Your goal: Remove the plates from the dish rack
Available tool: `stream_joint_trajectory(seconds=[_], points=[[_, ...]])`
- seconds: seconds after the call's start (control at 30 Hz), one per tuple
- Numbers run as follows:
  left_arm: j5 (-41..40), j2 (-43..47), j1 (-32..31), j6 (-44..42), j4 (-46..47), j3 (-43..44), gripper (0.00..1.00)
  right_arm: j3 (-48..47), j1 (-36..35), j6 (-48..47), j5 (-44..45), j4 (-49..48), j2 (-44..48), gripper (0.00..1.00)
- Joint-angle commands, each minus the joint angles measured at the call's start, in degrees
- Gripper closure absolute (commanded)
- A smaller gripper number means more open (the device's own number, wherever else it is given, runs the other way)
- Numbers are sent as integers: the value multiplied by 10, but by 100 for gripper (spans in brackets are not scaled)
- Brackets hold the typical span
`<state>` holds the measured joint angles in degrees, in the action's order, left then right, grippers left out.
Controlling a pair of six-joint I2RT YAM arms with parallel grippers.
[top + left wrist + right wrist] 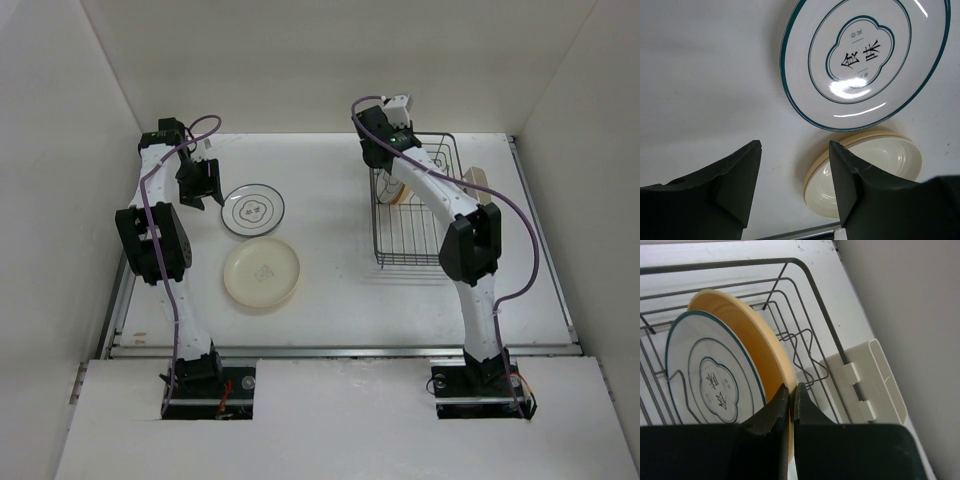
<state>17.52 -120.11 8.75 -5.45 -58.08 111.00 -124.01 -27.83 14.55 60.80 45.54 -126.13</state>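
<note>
White table (340,290) w/ metal rail (340,350) along near edge; 3 pale walls (300,60) around it.

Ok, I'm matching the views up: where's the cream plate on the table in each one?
Top: cream plate left of centre.
Left wrist: lower right, partly behind the left gripper.
Right wrist: not in it.
Shared landmark: the ringed white plate lying flat beside it, in the top and left wrist views.
</note>
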Motion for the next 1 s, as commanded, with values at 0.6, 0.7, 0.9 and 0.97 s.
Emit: stream_joint_trajectory(seconds=[0.6,0.7,0.9,0.97], points=[[-20,48,1,-1,-25,6,46,28,6,-302,164,-336,125,100],[-20,48,1,-1,-25,6,46,53,6,-370,183,-410,137,100],[-26,53,1,-6,-25,6,46,39,6,-403,200,-443,142,100],[-26,53,1,-6,-25,11,46,32,6,-403,208,-448,150,100]])
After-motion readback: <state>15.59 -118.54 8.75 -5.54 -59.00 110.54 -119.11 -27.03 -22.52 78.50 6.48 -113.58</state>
